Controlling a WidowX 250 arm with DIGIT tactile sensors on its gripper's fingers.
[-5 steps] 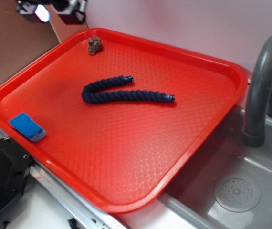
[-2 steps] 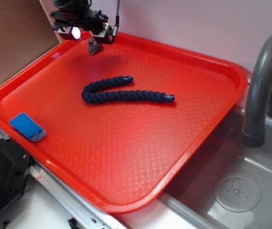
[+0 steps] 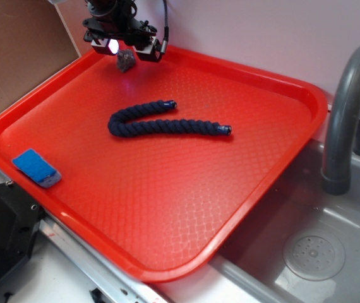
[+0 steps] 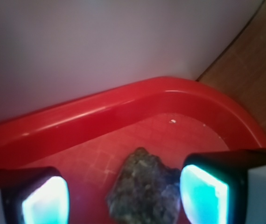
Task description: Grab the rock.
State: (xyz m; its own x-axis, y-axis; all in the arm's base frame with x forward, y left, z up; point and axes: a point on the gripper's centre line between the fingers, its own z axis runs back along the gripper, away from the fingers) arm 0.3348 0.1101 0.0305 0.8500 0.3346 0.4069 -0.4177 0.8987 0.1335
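The rock point(image 3: 126, 60) is a small lumpy brown-grey stone lying in the far left corner of the red tray point(image 3: 275, 164). My gripper point(image 3: 127, 48) hangs just over it, open, with one finger on each side. In the wrist view the rock point(image 4: 147, 191) sits between my two glowing fingertips point(image 4: 203, 193), nearer the right one, and neither touches it. The gripper point(image 4: 123, 198) holds nothing.
A dark blue twisted rope point(image 3: 161, 122) lies bent in the tray's middle. A small blue pad point(image 3: 35, 167) lies near the tray's left front corner. A brown board point(image 3: 16, 57) stands to the left, a wall behind. A grey tap point(image 3: 347, 107) and sink point(image 3: 312, 252) are at the right.
My gripper has come down and moved right from above the tray's corner, and now straddles the rock. The rock, rope and pad have not moved.
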